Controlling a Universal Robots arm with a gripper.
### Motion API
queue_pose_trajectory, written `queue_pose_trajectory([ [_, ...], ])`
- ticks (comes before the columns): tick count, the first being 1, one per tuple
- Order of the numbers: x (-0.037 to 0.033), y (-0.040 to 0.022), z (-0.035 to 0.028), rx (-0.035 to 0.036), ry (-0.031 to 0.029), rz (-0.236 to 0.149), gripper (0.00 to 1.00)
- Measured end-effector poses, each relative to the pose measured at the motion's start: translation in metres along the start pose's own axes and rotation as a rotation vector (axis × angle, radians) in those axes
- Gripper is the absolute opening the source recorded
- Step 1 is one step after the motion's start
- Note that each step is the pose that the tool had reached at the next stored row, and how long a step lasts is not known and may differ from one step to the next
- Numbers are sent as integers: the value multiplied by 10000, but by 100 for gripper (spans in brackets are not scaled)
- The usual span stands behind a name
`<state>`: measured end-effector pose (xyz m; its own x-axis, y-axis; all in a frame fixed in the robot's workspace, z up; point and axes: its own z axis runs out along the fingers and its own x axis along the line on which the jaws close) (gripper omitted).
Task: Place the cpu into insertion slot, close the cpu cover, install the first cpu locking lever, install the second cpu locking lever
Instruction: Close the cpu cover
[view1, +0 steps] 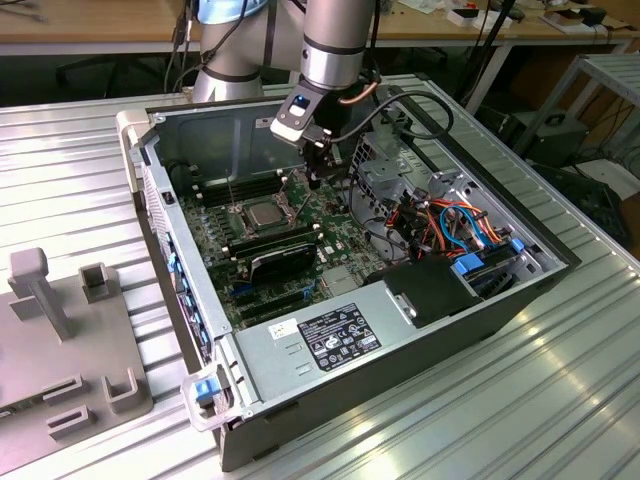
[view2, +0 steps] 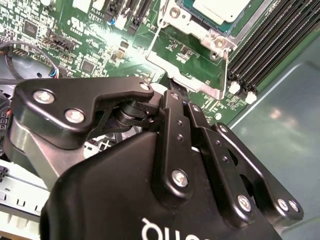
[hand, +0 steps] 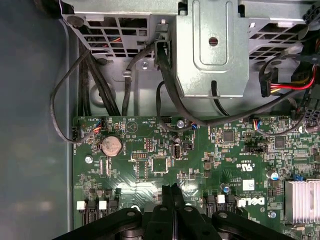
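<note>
**The cpu seated in the insertion slot; gripper fingers together, holding nothing**

Exterior view: the cpu (view1: 262, 212) lies flat in the insertion slot (view1: 242, 218) on the green motherboard (view1: 212, 222). The board sits inside the open computer case (view1: 400, 360), which rests on a ridged metal table (view1: 540, 400). The gripper (view1: 315, 182) hangs at about 2 o'clock from the cpu, near it but apart. A grey fixture (view1: 60, 330) lies at the case's 9 o'clock.

Second wrist view: the gripper (view2: 172, 89) has its fingers (view2: 175, 115) pressed together with nothing between them. The tips are close to the slot's silver rim (view2: 197, 27); contact cannot be told. The cpu's (view2: 220, 7) metal top shows inside that rim. Black memory slots (view2: 272, 35) run alongside.

First wrist view: the joined fingertips (hand: 173, 192) hover over the motherboard (hand: 150, 150). A coin cell battery (hand: 111, 145) sits on the board, a finned heatsink (hand: 302, 200) is at its edge, and a metal drive cage (hand: 212, 50) stands beyond it.
</note>
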<state>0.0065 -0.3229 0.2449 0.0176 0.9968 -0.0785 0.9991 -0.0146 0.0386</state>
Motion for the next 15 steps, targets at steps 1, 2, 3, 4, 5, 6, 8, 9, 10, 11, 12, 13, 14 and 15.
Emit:
queue_pose_trajectory([
  [1, 0, -11, 0, 0, 0, -1, 11],
  [2, 0, -27, 0, 0, 0, 0, 11],
  [3, 0, -38, -1, 0, 0, 0, 11],
  [4, -1, -51, -1, 0, 0, 0, 11],
  [5, -1, -69, -1, 0, 0, 0, 11],
  [6, -1, -83, -1, 0, 0, 1, 11],
  [8, -1, -116, -2, 0, 0, -1, 11],
  [9, -2, -126, -2, 0, 1, 0, 11],
  [10, -2, -135, -2, 1, -1, 0, 11],
  [11, -2, -140, -2, 0, 0, 0, 11],
  [12, -2, -145, -2, 0, -1, 0, 11],
  [13, -2, -151, -2, 0, 0, -1, 11],
  [14, -2, -161, -2, 0, 1, 0, 11],
  [15, -2, -170, -2, 0, -1, 0, 11],
])
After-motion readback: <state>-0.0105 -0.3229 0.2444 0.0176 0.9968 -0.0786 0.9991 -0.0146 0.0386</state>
